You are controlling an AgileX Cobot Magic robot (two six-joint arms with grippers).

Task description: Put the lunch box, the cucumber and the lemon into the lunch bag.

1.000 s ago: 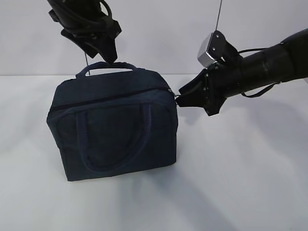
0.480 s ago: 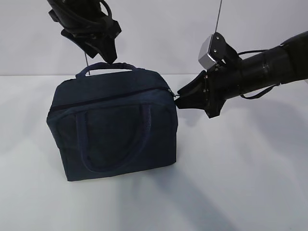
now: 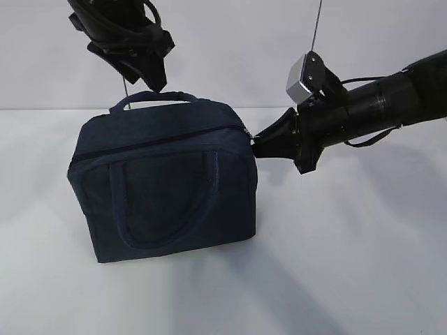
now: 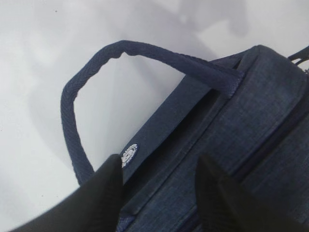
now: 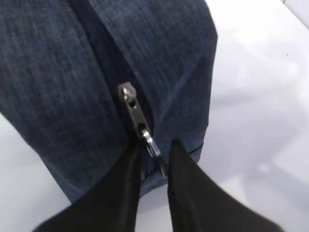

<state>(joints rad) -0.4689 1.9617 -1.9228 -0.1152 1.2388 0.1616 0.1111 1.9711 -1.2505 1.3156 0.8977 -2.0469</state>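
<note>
The lunch bag [image 3: 164, 180] stands zipped on the white table [image 3: 349, 265], the right gripper [image 5: 153, 162] closing on its silver zipper pull [image 5: 150, 142] presumably to open it, while the left gripper [image 4: 157, 181] hovers spread above the rear handle [image 4: 87, 87].

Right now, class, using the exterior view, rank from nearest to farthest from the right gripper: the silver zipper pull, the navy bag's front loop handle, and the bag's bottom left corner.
1. The silver zipper pull, at the right gripper fingertips, on the top right corner of the dark navy fabric lunch bag.
2. The front loop handle, on the bag's front face.
3. The bottom left corner, lowest and farthest left.
</note>
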